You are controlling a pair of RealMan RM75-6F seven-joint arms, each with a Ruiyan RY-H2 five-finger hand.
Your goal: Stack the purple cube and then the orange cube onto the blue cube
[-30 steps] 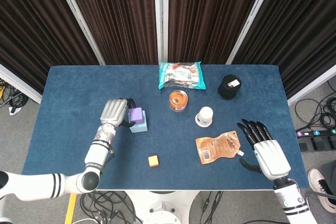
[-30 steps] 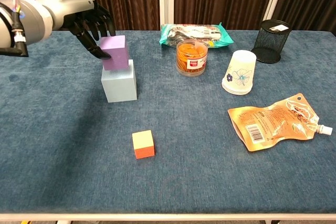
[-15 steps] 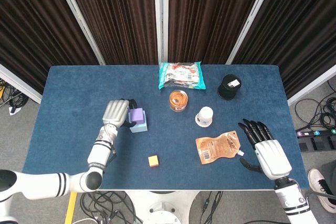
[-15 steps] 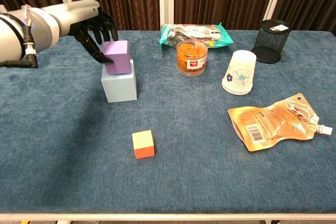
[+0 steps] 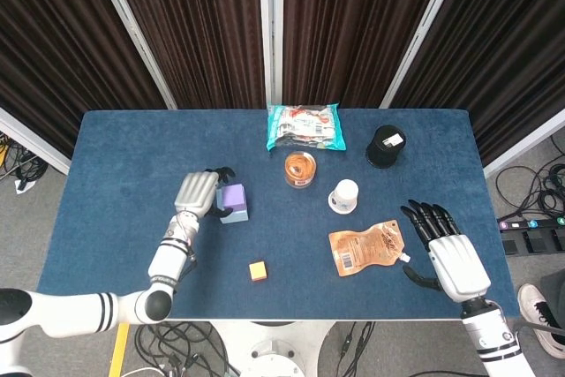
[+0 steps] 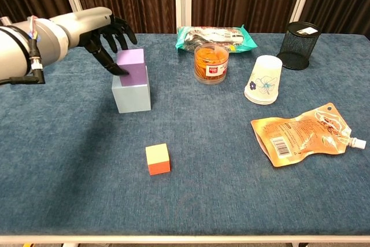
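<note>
- 1 cube placed: purple cube (image 6: 133, 66) sits on blue cube (image 6: 132, 92), left hand (image 6: 108, 32) fingers spread, touching its side.
- Rec: withdraw straight, no nudge; orange cube (image 6: 157, 159) next.
- Right hand (image 5: 448, 250) open, empty.

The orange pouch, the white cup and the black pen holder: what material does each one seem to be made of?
The orange pouch looks like flexible plastic film: glossy, creased, with a spout. The white cup looks like paper: matte, thin rim, printed pattern; it stands on the table. The black pen holder looks like metal mesh, since the wall shows a fine grid, though plastic cannot be excluded.
</note>
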